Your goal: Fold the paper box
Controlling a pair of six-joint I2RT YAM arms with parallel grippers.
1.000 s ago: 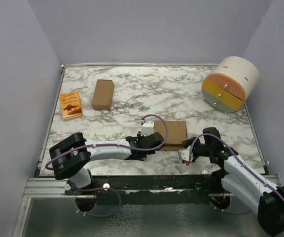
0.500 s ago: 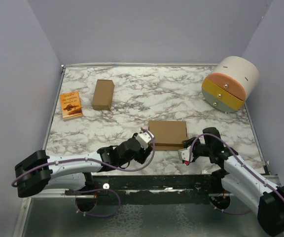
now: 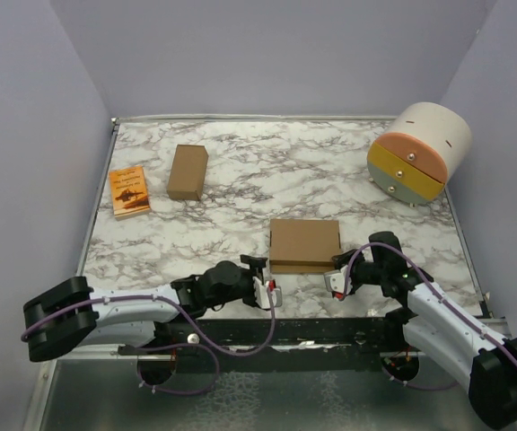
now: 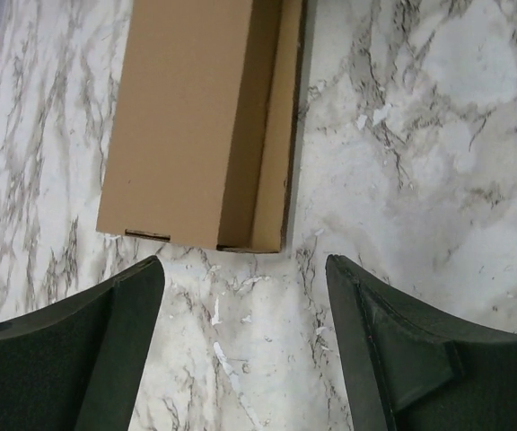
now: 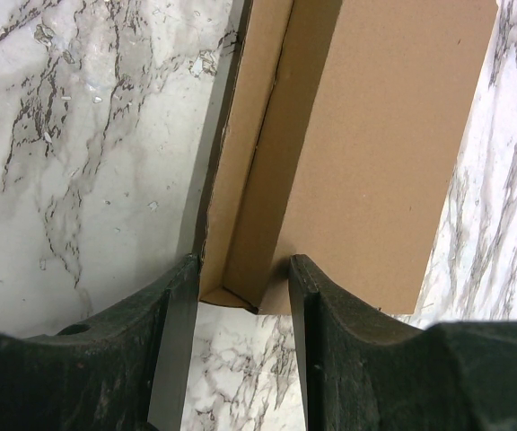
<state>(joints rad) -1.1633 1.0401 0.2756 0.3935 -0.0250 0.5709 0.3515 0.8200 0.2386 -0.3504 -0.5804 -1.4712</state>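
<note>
Containers: a round drawer unit (image 3: pixel 418 148) sits tilted at the far right corner. We see its pink, yellow and grey-green drawer fronts all closed, so their contents are hidden. A narrow cardboard box (image 3: pixel 188 171) at far left is closed, and an orange booklet (image 3: pixel 129 190) lies just beside it.

Surface and room: we see a white table (image 3: pixel 240 215) with grey marble veining, enclosed on three sides by plain lilac walls (image 3: pixel 258 54).

Task object: the paper box (image 3: pixel 305 244) lies flat on the table, near its front edge and right of centre, in shallow, wide form. Its long axis runs left to right, parallel to the front edge. A shadowed recess runs along the long side that faces the arms, and we cannot see inside it.

Grippers: the left gripper (image 4: pixel 243 265) hovers, apart from the box's left end, with its fingers (image 4: pixel 106 332) spread wide over bare marble. The right gripper (image 5: pixel 242 262) straddles the box's near right corner with a finger (image 5: pixel 164 350) close on each side. We cannot tell whether they press on it.
</note>
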